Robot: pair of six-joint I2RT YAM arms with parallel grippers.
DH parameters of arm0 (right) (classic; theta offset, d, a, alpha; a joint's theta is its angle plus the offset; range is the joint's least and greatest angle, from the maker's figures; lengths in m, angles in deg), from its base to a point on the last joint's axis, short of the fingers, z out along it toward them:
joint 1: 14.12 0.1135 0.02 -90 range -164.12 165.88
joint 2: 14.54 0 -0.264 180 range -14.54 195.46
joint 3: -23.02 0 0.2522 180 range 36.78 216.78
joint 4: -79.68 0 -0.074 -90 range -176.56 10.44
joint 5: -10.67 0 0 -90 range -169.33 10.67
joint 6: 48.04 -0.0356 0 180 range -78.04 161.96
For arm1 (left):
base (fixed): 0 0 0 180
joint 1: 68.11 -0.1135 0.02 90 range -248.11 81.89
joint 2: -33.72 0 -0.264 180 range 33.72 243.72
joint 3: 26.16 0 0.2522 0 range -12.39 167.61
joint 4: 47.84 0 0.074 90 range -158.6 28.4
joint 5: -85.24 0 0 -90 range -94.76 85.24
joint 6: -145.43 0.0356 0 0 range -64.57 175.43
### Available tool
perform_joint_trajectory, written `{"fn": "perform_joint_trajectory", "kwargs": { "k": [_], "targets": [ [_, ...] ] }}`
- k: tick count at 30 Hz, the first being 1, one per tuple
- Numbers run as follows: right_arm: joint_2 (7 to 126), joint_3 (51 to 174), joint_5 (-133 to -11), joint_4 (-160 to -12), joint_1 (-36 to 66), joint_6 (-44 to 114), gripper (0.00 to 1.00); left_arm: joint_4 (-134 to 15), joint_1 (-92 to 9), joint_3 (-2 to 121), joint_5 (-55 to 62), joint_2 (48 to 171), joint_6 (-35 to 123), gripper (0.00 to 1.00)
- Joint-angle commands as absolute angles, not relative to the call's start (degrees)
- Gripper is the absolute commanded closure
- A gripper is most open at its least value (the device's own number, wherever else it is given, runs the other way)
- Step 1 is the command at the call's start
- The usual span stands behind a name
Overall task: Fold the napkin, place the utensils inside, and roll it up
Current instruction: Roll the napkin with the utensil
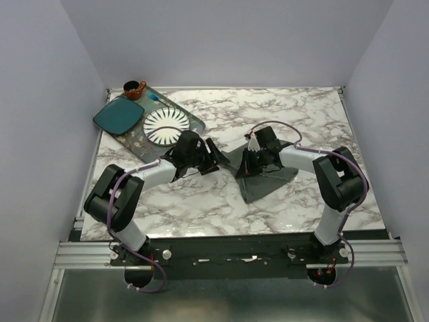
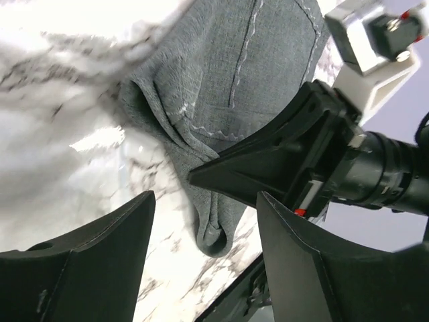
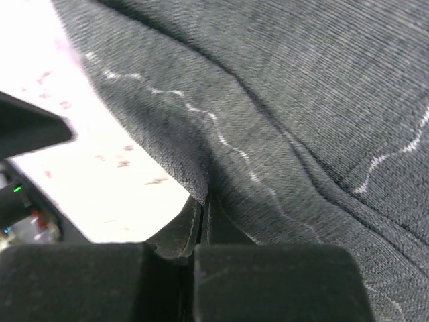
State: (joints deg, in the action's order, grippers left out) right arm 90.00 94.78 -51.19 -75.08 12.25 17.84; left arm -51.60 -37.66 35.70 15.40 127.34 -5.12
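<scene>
1. Left gripper (image 1: 213, 159): mid-table, fingers apart, holding nothing. Its wrist view shows the napkin's bunched end just beyond the open gap.
2. Right gripper (image 3: 202, 215): fingers pressed together on a folded edge of the napkin (image 1: 268, 180). The cloth runs in between the pads, with the stitched hem showing just above them.
3. Napkin: lies on the marble table (image 1: 201, 208), right of centre, under and in front of the right gripper. It is crumpled with several folds, not flat. One end is drawn to a narrow, lifted gather at the right gripper's tips, facing the left gripper.
4. Utensils: cannot be made out in any view.
5. Far left corner: a patterned tray (image 1: 196, 123) carries a teal plate (image 1: 117, 115) and a white ribbed plate (image 1: 166, 126) side by side. A brown cup (image 1: 134, 88) stands at the tray's far end.
</scene>
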Motion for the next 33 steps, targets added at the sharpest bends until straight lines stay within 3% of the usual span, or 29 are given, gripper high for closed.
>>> {"fn": "perform_joint_trajectory", "kwargs": {
  "k": [1,7,15,28,33],
  "targets": [
    [90.05,93.82,-45.06,-82.33,15.84,10.59,0.99,-52.39,-38.58,29.63,15.98,122.67,-5.56,0.30],
    [89.44,91.80,-43.21,-87.95,17.70,6.45,0.99,-52.46,-39.02,26.54,13.44,120.03,-7.76,0.24],
    [90.76,89.43,-42.33,-91.13,17.61,6.27,1.00,-50.27,-38.58,29.61,12.73,126.17,-9.78,0.24],
    [90.93,88.81,-42.68,-89.38,17.70,9.87,1.00,-41.57,-38.32,32.43,9.65,134.00,-5.91,0.31],
    [90.14,90.30,-44.79,-86.74,17.70,12.50,0.99,-42.53,-38.41,33.14,9.22,135.85,-3.64,0.45]
  ]
}}
